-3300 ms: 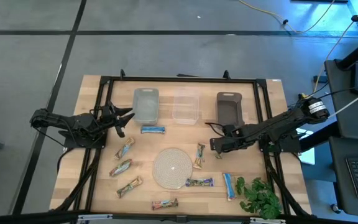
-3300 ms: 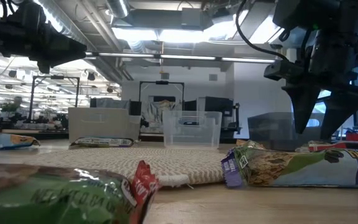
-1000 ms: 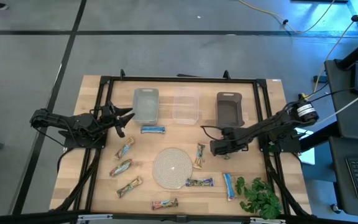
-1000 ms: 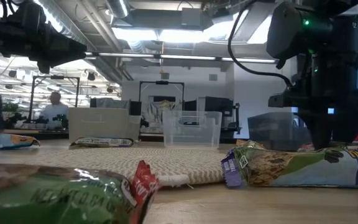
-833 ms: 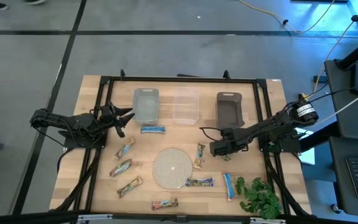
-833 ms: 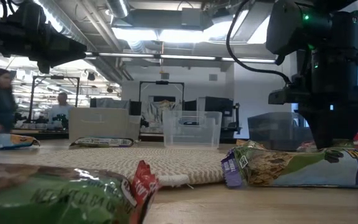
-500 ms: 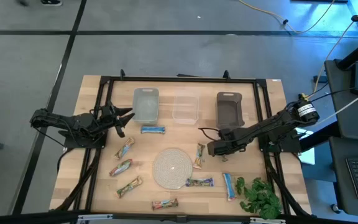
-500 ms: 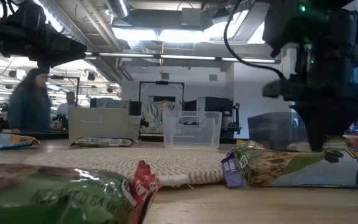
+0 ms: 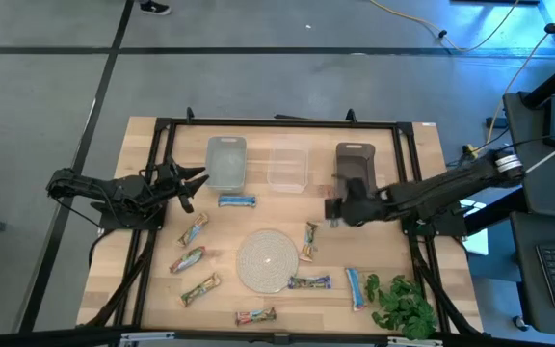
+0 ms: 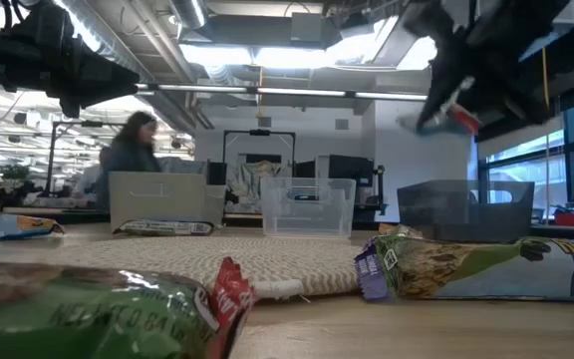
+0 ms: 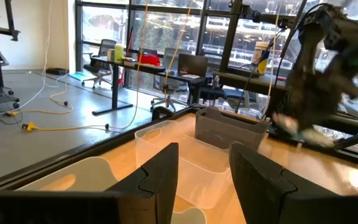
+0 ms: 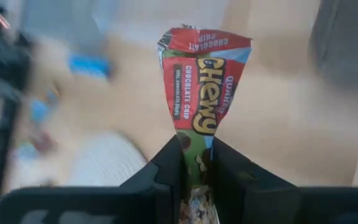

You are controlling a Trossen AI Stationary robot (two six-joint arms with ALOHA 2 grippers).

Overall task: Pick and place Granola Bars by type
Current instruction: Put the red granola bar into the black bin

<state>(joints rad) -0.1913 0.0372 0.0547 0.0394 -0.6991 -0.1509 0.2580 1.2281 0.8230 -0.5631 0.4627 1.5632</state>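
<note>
My right gripper (image 9: 336,209) hangs above the table just near of the dark bin (image 9: 355,166), shut on a red-wrapped granola bar (image 12: 202,74). The low view shows it raised and blurred, with the red bar (image 10: 454,118) at its tip. My left gripper (image 9: 195,180) waits open at the table's left, beside the light grey bin (image 9: 225,162), nothing between its fingers (image 11: 160,180). Several other bars lie flat on the table: a blue one (image 9: 237,200), three at the left (image 9: 188,259), and more around the round mat (image 9: 267,260). My right gripper pinches one end of the red bar's wrapper (image 12: 197,134) between its two fingers. The bar runs on in line with the fingers and sticks out past their tips. It is lifted clear of the table.
A clear bin (image 9: 288,166) stands between the grey and the dark bin along the far side. A leafy green sprig (image 9: 403,304) lies at the near right corner, with a blue bar (image 9: 355,288) beside it. A person shows in the room behind (image 10: 133,145).
My right gripper has shut on the red bar near the mat's right side and lifted it off the table. It has risen and moved toward the far edge, closer to the dark bin, tipping from pointing straight down to a slant.
</note>
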